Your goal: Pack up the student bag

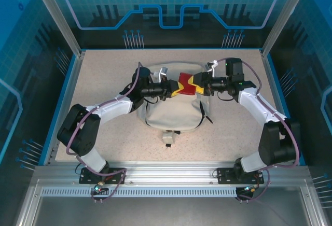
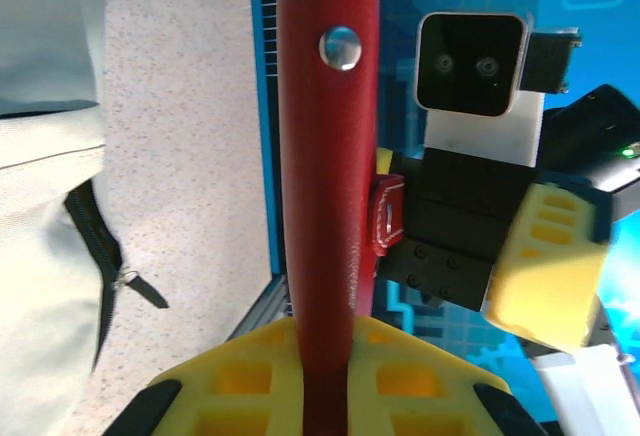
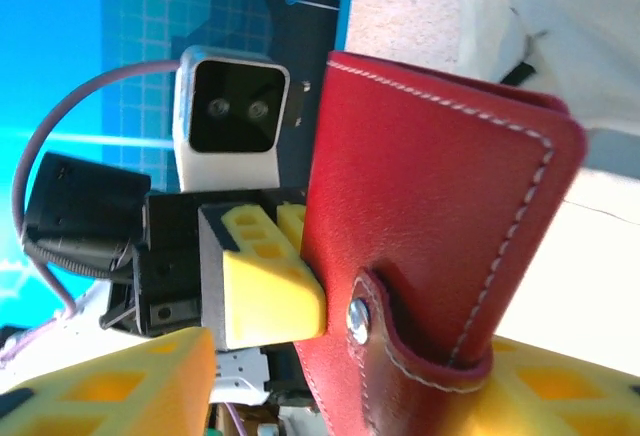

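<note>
The student bag [image 1: 174, 111], cream-white fabric, lies flat in the middle of the table; its fabric also shows in the wrist views [image 2: 40, 216] [image 3: 570, 36]. Above its upper edge a red leather wallet [image 1: 187, 83] with a snap strap hangs between both grippers. My left gripper [image 1: 170, 88] [image 2: 330, 361] is shut on one end of the wallet [image 2: 328, 156], its yellow fingers pressed to both sides. My right gripper [image 1: 202, 85] [image 3: 400, 401] straddles the other end of the wallet [image 3: 430, 206]. Its jaws stand open, the left finger [image 3: 130, 381] well clear of the leather.
A dark zipper pull [image 2: 135, 286] lies on the speckled table [image 1: 104, 81] beside the bag. A small white tag [image 1: 168, 138] sticks out at the bag's near edge. Blue walls [image 1: 57, 101] fence the table on three sides.
</note>
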